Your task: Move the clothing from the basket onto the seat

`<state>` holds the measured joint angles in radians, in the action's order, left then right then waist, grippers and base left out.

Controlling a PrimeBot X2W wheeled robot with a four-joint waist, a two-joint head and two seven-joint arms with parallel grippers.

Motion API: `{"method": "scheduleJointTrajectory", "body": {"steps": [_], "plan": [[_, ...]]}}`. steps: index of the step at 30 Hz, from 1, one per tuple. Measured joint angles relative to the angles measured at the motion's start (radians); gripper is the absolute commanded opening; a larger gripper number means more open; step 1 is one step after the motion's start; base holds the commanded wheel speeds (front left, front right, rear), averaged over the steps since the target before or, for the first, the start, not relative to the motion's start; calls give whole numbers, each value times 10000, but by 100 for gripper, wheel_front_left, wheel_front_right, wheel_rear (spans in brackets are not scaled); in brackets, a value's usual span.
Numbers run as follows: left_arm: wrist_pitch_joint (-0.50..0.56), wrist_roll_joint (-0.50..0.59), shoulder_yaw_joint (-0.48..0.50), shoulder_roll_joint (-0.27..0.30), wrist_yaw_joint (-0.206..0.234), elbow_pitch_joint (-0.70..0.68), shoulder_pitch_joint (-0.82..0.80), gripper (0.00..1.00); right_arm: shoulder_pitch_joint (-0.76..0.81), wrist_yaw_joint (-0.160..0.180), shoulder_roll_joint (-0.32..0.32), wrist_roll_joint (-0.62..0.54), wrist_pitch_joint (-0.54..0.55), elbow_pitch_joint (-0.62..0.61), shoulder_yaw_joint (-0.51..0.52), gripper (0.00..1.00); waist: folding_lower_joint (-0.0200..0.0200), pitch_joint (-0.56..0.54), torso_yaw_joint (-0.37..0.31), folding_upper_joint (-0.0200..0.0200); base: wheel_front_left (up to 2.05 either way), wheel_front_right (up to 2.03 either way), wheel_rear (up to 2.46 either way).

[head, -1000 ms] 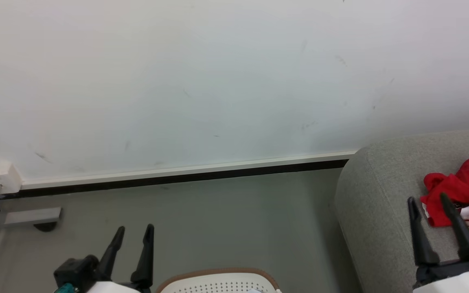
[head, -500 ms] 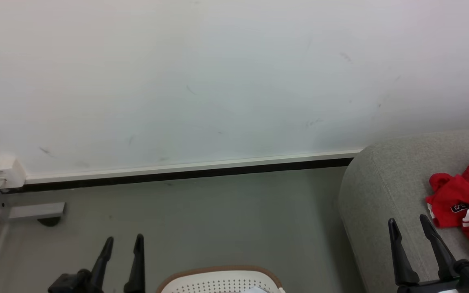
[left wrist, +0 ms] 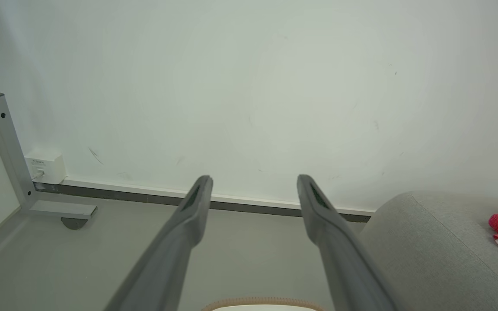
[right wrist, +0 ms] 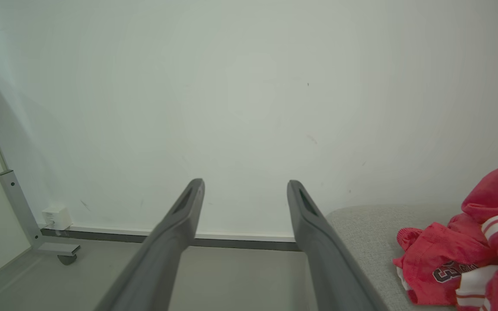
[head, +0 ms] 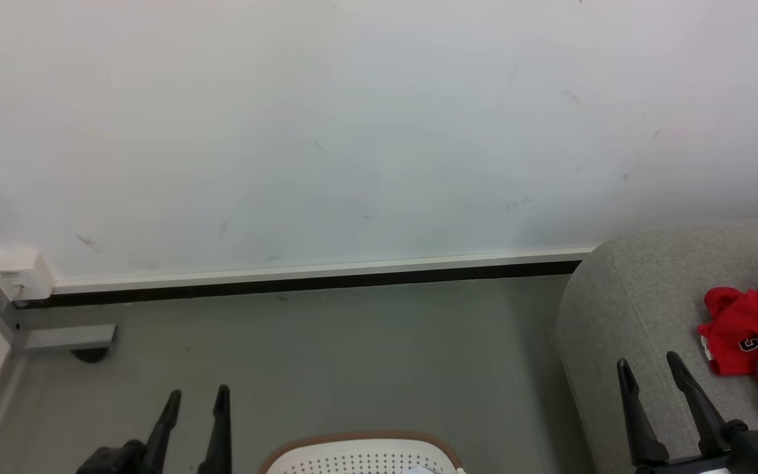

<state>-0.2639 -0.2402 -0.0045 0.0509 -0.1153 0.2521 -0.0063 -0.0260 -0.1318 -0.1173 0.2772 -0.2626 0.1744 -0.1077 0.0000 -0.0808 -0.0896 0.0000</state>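
My left claw [head: 199,392] stands wide, its two dark fingers parted with nothing between them, over the grey floor [head: 353,355] well to the left of the seat [head: 622,309]. My right claw [head: 647,360] is just as wide and just as empty; its fingers rise in front of the seat's rounded left corner, near the clothing [head: 744,326] but apart from it. The clothing lies on top of the seat, towards its right as I see it: a crumpled red heap with white striped trim and a patch of dark lettering, running out past the edge of my head view. The basket [head: 359,438] sits on the floor to the left of the seat, between my two claws, and I see just its brown rim and a strip of perforated cream wall. A sliver of something pale shows inside it, and I cannot tell what it is. Behind the seat runs a white wall [head: 353,131] with a dark skirting strip [head: 300,284] along its foot. Far to the left of the seat, a small white socket box [head: 20,276] sits on that wall beside a grey metal frame [head: 66,337].
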Motion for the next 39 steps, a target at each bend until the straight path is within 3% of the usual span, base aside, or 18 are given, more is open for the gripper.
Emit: {"method": "scheduleJointTrajectory", "body": {"steps": [7, 8, 12, 39], "plan": [[0, -2, -10, -10, -75, 86, -72, 100, -1, 0, 25, 44, 0, 77, -46, 100, 0, 0, -28, 0, 0, 0, 0], [2, -2, -31, -17, -75, 121, -60, 0, 12, 0, 31, 44, 2, 107, -54, 0, 0, -4, -32, 0, 0, 0, 0], [123, -186, -19, -77, -75, 422, 99, 0, 294, 0, 90, 226, 79, 355, -82, 0, 0, 6, -20, 0, 0, 0, 0], [1264, -4491, 336, -77, -77, 309, -145, 0, 56, 0, 255, 4418, 1250, 489, 617, 0, 0, 177, 173, 0, 0, 0, 0]]}}
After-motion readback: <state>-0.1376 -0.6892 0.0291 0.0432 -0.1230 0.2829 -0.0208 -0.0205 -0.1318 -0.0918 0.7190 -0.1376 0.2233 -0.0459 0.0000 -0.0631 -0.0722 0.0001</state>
